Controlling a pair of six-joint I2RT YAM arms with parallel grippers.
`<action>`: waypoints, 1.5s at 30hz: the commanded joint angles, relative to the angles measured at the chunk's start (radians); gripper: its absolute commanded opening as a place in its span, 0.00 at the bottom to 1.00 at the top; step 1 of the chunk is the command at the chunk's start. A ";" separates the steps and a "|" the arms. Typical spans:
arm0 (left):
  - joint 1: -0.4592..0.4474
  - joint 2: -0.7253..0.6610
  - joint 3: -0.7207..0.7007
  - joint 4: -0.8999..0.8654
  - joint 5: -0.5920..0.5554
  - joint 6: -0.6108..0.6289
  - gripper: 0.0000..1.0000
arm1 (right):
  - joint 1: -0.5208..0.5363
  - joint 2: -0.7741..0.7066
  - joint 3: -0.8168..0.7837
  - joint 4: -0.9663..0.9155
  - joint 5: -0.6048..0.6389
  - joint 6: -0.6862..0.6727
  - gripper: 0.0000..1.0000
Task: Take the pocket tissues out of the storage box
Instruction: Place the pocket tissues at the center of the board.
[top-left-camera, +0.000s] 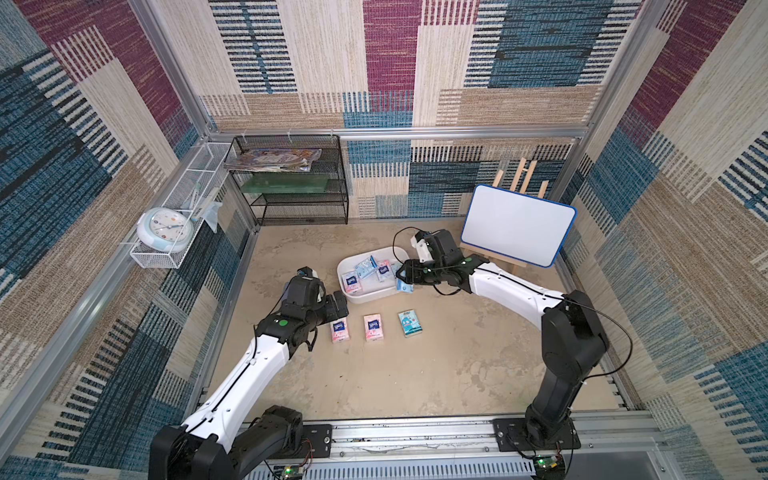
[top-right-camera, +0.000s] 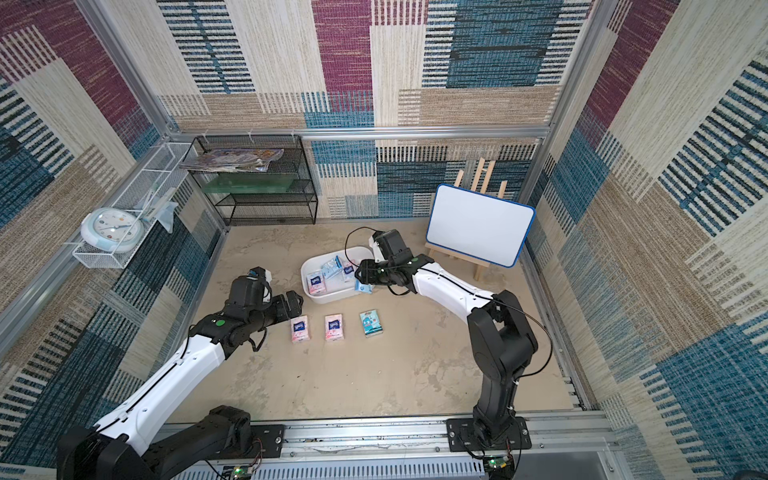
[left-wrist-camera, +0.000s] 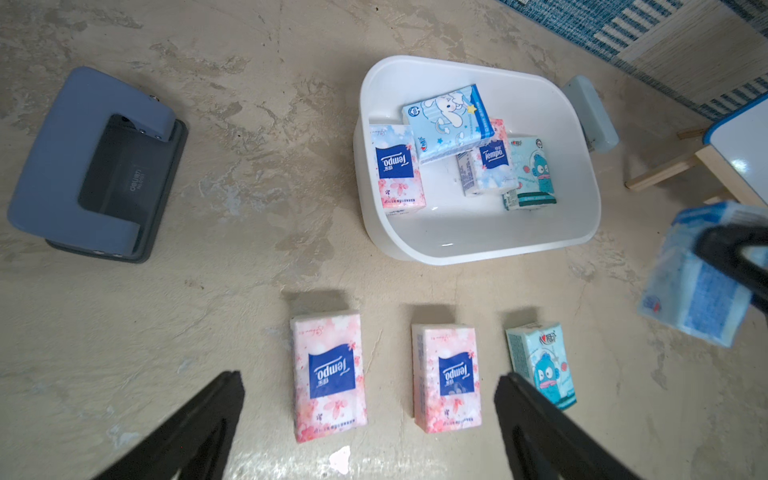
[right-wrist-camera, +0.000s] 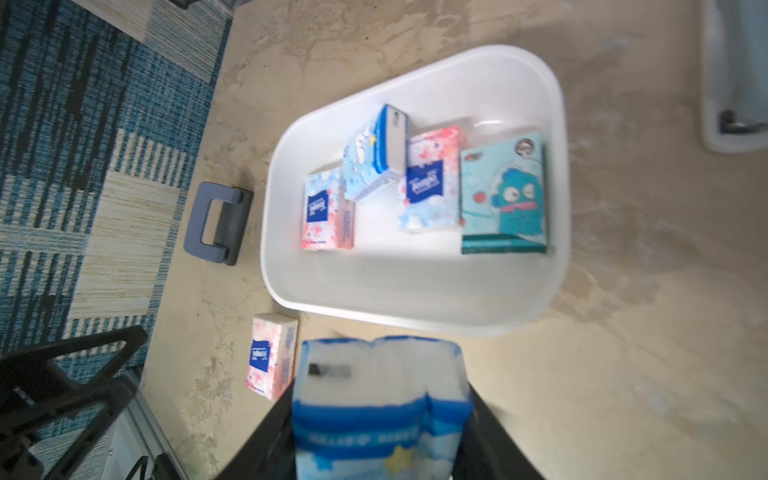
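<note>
The white storage box (top-left-camera: 365, 297) (left-wrist-camera: 478, 249) (right-wrist-camera: 415, 320) stands mid-table and holds several pocket tissues: a pink packet (left-wrist-camera: 397, 170), a light blue cartoon one (left-wrist-camera: 451, 122) lying on top, a pink-blue one (left-wrist-camera: 490, 166) and a teal one (left-wrist-camera: 532, 174). In front of the box two pink packets (top-left-camera: 340, 332) (top-left-camera: 372, 327) and a teal one (top-left-camera: 409, 323) lie in a row. My right gripper (top-left-camera: 404, 282) (right-wrist-camera: 380, 415) is shut on a light blue packet (right-wrist-camera: 374, 374), lifted just outside the box's right end. Above the leftmost pink packet (left-wrist-camera: 328, 374) my left gripper (top-left-camera: 338, 316) (left-wrist-camera: 369, 379) hangs open and holds nothing.
A grey-blue hole punch (left-wrist-camera: 95, 166) (right-wrist-camera: 218, 222) lies left of the box, by my left arm. A whiteboard on a wooden easel (top-left-camera: 517, 224) stands back right. A black mesh shelf (top-left-camera: 291, 183) and a white wire basket with a clock (top-left-camera: 164, 230) are back left.
</note>
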 joint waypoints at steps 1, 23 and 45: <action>0.003 0.014 0.016 0.016 0.002 0.017 1.00 | -0.029 -0.065 -0.070 -0.051 0.058 -0.052 0.54; 0.008 0.090 0.059 0.017 -0.013 0.030 1.00 | -0.129 -0.048 -0.292 -0.138 0.149 -0.146 0.54; 0.011 0.143 0.118 0.020 0.003 0.088 1.00 | -0.129 0.006 -0.195 -0.212 0.182 -0.166 0.71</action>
